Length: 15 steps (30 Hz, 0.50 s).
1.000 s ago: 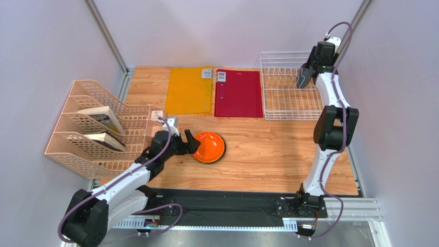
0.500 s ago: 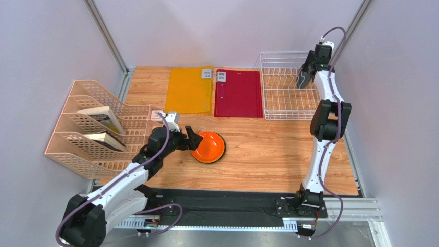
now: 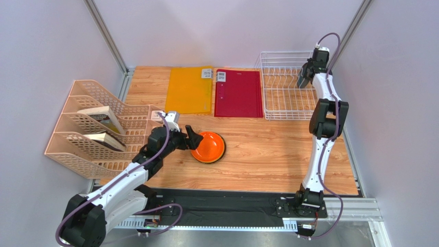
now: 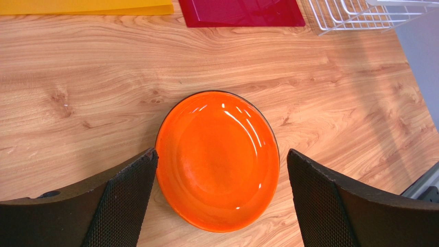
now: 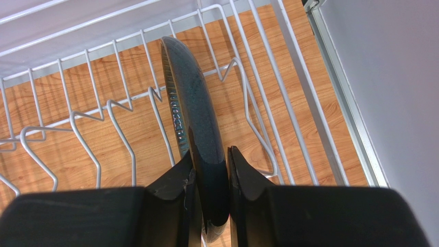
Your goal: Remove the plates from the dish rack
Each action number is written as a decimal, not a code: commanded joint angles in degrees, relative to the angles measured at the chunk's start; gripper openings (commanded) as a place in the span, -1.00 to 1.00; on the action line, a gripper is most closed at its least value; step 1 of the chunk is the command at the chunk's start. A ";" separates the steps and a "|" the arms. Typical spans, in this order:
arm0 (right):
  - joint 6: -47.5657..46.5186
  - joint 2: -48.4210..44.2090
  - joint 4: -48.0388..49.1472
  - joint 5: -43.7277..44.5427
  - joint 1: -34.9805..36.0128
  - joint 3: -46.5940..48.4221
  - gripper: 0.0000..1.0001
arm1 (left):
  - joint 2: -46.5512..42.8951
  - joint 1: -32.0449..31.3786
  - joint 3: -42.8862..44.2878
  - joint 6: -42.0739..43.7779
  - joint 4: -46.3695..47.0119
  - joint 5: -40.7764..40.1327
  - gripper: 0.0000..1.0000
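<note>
1. Plates, two in view: one orange plate point(image 3: 208, 147); one dark grey-teal plate point(image 5: 193, 118).
2. Dish rack point(image 3: 263, 85), one: white wire, at the far right corner of the table point(image 3: 268, 154).
3. Folders, two, flat at the far edge, side by side: orange-yellow folder point(image 3: 189, 90) on the left; red folder point(image 3: 238, 92) beside it, next to the rack.
4. File organiser point(image 3: 87, 149), one: beige plastic, at the left edge; books point(image 3: 103, 117), two, lying in its compartments.
5. Left gripper point(image 3: 191, 140): fingers spread wide, holding nothing; the orange plate lies on the table between them; one fingertip just beside the rim, contact not discernible; the other fingertip clear of the rim.
6. Orange plate, attitude: flat, face up, near the middle of the table, well apart from the rack; round, no long axis to record.
7. Right gripper point(image 5: 210, 159): reaching into the rack at its far right side; fingers pressed against both faces of the dark grey-teal plate at its near rim.
8. Dark grey-teal plate, attitude: standing on edge among the rack's wire slots; its edge line runs away from the wrist, curving slightly left at the far end.
</note>
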 commanded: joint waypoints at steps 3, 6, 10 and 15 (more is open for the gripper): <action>-1.96 -3.18 5.43 4.20 1.36 -3.99 -1.00 | 0.66 0.22 0.78 0.71 3.07 0.43 0.99; -3.46 -6.43 10.09 9.21 3.11 -7.69 -1.00 | 1.45 0.22 0.61 0.54 3.60 0.25 0.99; -6.98 -12.05 17.28 17.37 5.14 -14.45 -1.00 | 2.50 0.22 0.61 0.36 3.95 -0.19 0.99; -8.90 -16.72 23.37 21.34 6.63 -19.47 -0.99 | 3.56 0.14 0.26 0.19 4.74 -0.37 0.99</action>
